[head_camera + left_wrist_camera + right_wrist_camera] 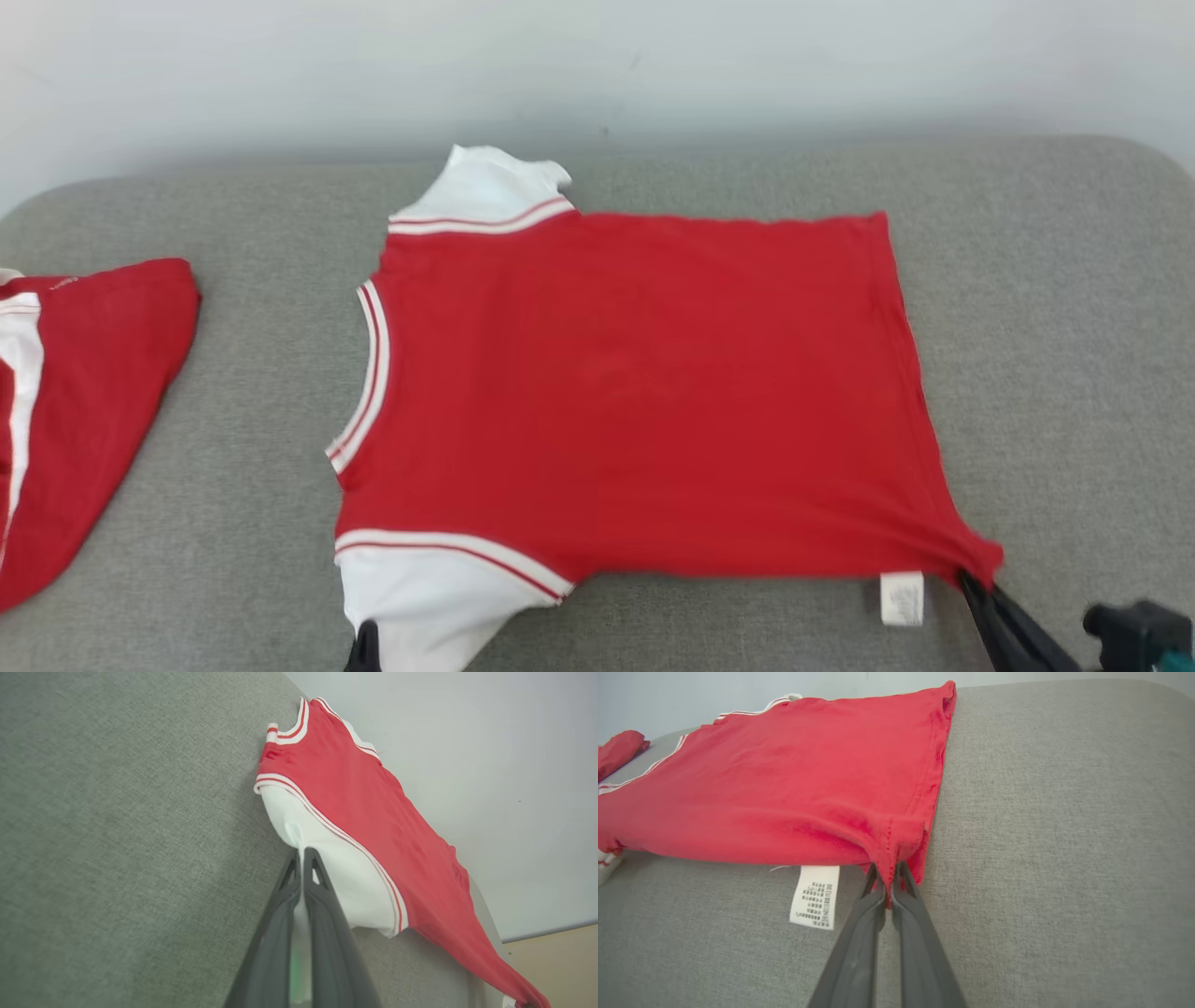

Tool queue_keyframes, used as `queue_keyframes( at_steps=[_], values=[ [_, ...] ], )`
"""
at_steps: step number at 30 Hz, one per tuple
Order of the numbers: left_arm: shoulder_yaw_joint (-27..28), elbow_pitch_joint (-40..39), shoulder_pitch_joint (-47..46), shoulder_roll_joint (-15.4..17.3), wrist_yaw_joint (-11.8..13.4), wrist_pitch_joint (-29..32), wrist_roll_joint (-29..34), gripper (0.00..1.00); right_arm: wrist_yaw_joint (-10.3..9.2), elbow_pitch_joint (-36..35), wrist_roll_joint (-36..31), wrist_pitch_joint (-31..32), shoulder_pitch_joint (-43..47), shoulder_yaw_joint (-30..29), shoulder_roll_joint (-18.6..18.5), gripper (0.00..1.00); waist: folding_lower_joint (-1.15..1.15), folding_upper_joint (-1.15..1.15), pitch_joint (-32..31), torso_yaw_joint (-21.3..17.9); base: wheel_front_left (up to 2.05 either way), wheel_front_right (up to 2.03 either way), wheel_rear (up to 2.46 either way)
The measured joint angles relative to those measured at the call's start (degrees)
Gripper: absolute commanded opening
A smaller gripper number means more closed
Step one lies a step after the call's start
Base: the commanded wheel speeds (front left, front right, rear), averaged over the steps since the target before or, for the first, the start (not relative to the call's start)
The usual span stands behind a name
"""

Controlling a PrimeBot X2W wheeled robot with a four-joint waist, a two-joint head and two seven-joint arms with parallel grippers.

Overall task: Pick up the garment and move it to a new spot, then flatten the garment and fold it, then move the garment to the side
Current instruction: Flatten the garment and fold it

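The garment (635, 392) is a red T-shirt with white sleeves and striped trim, spread flat on the grey cushion, collar to the left and hem to the right. My left gripper (364, 644) is shut on the near white sleeve (327, 858), which is pinched between its dark fingers (322, 891). My right gripper (976, 588) is shut on the near hem corner (896, 844) of the red cloth. A white care label (815, 896) hangs out beside that corner.
A second red and white garment (75, 401) lies at the left edge of the grey cushion (1046, 327). A pale wall (597, 65) runs behind the cushion. Bare cushion stretches to the right of the shirt.
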Motion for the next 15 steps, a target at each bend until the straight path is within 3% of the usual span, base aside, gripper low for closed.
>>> queue_keyframes(
  at_steps=[7,15],
  values=[
    [-0.5,-2.0,4.1,0.7,0.5,1.2,-0.4,0.00,0.00,-2.1,-1.3,3.2,8.4,-5.4,0.1,0.00,0.00,0.00,-2.0,1.7,0.00,0.00,0.00],
    [-1.1,-3.2,3.2,1.3,0.6,2.6,-0.4,0.00,0.00,-4.1,-1.5,6.4,9.4,-6.6,1.8,0.00,0.01,0.01,-1.7,1.7,0.00,0.00,0.00]
  ],
)
